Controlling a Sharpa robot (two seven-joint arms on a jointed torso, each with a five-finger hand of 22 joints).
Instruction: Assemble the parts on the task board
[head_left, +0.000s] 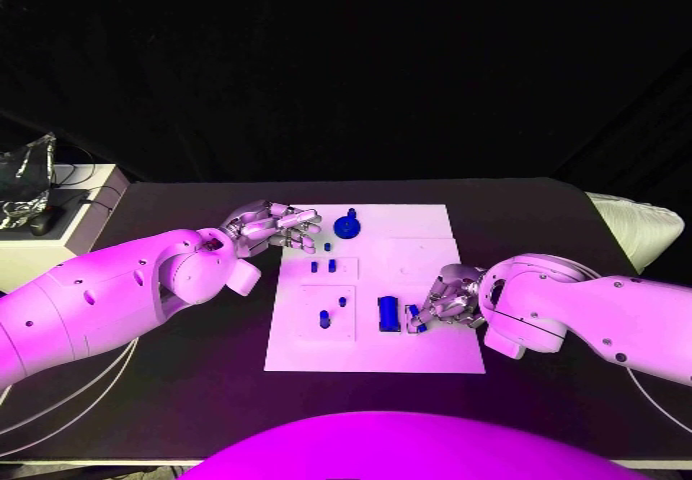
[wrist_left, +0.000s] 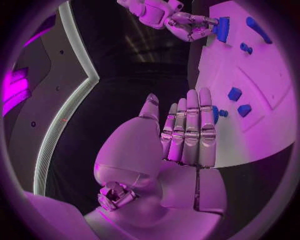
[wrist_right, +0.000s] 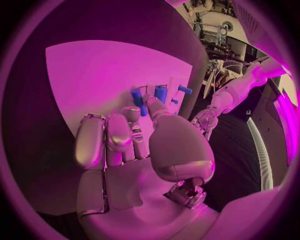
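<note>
Right hand (head_left: 450, 297): pinches small blue part (head_left: 414, 318) beside block (head_left: 388, 312); seat it squarely. Left hand (head_left: 277, 226): fingers straight, empty, near knob (head_left: 348, 224), board (head_left: 433, 350) edge.

The bench (head_left: 188, 400) is black and stretches across the head view. Off its far left corner stands a pale cabinet (head_left: 80, 215), and on top of that cabinet lies a crumpled clear plastic bag (head_left: 29, 180) beside some dark cables (head_left: 65, 205). Just off the bench's right edge sits a white ribbed cushion-like object (head_left: 642, 225). Thin cables (head_left: 65, 395) trail over the bench's near left part.
</note>
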